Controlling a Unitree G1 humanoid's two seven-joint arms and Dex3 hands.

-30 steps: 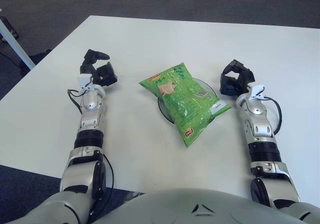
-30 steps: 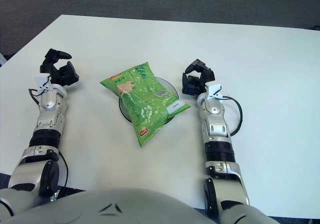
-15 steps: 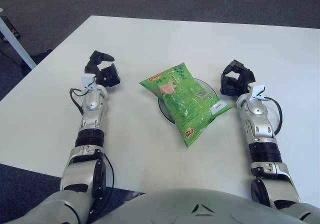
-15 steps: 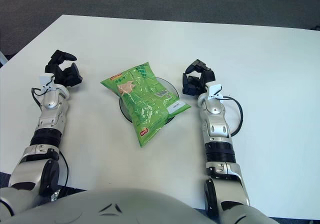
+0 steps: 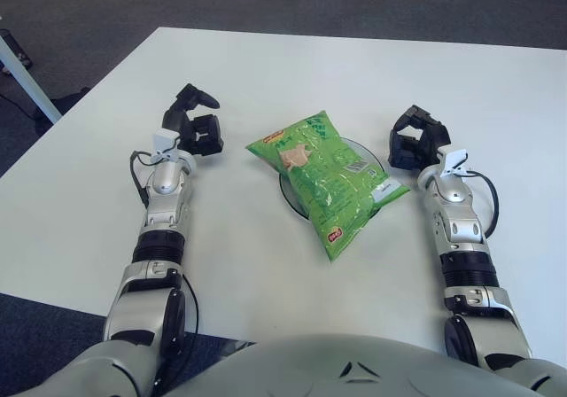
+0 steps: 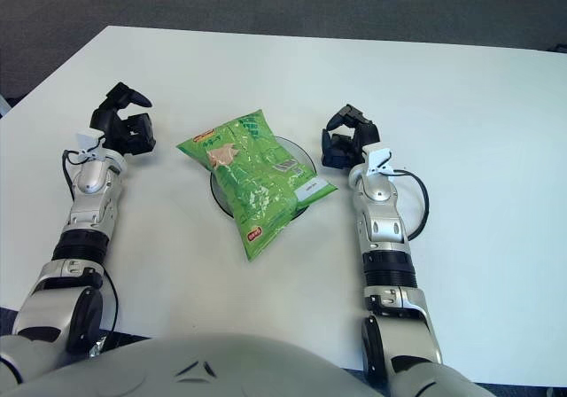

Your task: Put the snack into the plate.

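The green bag [image 5: 327,180] is crinkly, shiny and long. It lies on the dark round plate [image 5: 376,159], slanting from far-left to near-right, with its near end hanging over the rim. My left hand [image 5: 197,124] and right hand [image 5: 415,140] are beside it, one on each side. Both hold nothing, with loosely bent fingers. My right hand is nearer.

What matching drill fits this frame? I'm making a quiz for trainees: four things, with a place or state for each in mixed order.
Things:
1. snack
2. plate
3. left hand
4. right hand

Places or states:
A. left of the snack, holding nothing
B. lying on the plate
C. right of the plate, holding nothing
D. mostly covered by the bag

Pairs: 1-B, 2-D, 3-A, 4-C
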